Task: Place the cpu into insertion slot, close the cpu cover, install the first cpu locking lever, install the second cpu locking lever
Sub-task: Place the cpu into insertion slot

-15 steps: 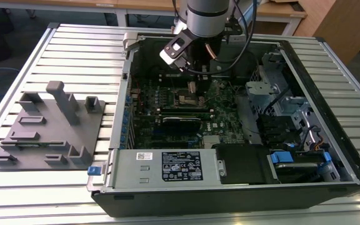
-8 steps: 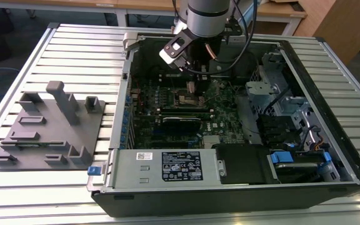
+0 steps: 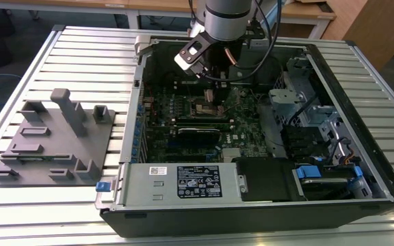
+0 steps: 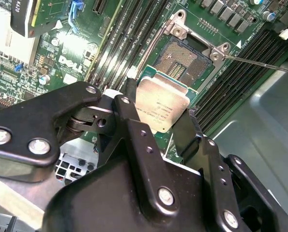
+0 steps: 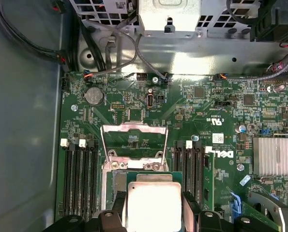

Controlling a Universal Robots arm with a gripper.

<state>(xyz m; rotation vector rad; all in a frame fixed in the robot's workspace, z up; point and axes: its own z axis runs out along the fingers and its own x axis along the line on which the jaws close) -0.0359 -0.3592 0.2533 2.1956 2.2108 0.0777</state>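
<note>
Currently, a green motherboard point(image 3: 183, 120) is housed in the open black computer case point(image 3: 252, 218). The small silver-grey square cpu point(image 4: 162, 99) is clamped in the black gripper point(image 4: 159, 116) over the dark, silver-rimmed insertion slot point(image 4: 182, 60). The shiny frame-shaped cpu cover point(image 5: 134, 127) is raised. A white label point(image 3: 198, 182) is noted.

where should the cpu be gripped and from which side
Grip the cpu by its two opposite thin edges, coming down from above its flat metal top. It is a thin square plate, so probably only the edges give purchase; the jaws sit on them that way now.
</note>
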